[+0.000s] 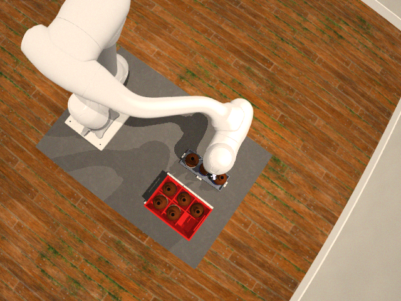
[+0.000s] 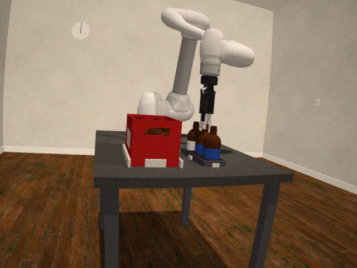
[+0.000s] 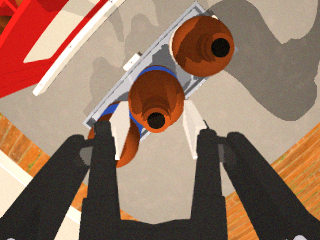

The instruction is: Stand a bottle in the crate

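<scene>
The red crate [image 1: 178,205] holds several brown bottles, and its cell at the front left [image 1: 191,223] is empty. The grey tray carries three brown bottles in a row. My gripper [image 2: 206,120] hangs straight down over the middle bottle [image 3: 156,103], which has a blue label. The fingers are part open, one on each side of the bottle's top, and do not touch it. A white-labelled bottle [image 3: 203,44] stands beyond it. The third bottle [image 3: 126,147] is partly hidden behind my left finger.
The crate [image 2: 154,141] and tray [image 2: 203,159] stand side by side on the dark grey table, with white blocks around each. The arm's base is at the table's far end. The table edge runs close in front of the tray.
</scene>
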`<action>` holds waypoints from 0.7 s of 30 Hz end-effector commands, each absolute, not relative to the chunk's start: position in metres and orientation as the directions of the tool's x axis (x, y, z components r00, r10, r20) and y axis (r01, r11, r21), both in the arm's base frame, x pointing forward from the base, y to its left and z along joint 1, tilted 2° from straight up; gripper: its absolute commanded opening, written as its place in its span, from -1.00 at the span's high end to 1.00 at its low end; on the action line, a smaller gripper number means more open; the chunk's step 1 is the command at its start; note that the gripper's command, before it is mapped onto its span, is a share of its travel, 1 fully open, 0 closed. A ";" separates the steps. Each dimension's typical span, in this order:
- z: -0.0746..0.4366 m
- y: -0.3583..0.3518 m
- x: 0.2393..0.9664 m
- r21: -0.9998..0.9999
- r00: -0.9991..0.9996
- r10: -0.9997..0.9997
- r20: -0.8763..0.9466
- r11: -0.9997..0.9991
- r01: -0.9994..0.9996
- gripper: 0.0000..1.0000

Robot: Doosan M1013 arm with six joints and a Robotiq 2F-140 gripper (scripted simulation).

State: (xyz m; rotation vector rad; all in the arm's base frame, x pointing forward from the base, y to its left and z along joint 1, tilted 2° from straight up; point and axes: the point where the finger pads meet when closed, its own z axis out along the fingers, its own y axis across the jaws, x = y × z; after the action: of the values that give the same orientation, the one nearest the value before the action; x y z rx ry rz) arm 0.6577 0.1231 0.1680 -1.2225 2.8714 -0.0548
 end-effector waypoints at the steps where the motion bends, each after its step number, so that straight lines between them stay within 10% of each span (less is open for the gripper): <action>1: 0.168 0.123 0.658 -0.040 -0.693 -0.721 -0.005 0.693 -0.720 0.24; 11: 0.168 0.123 0.658 -0.040 -0.693 -0.721 -0.005 0.693 -0.720 0.24; 12: 0.168 0.123 0.658 -0.040 -0.693 -0.721 -0.005 0.693 -0.720 1.00; 21: 0.168 0.123 0.658 -0.040 -0.693 -0.721 -0.005 0.693 -0.720 1.00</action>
State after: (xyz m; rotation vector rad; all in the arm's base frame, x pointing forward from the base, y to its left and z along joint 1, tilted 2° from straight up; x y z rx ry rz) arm 0.6578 0.1232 0.1683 -1.2223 2.8710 -0.0549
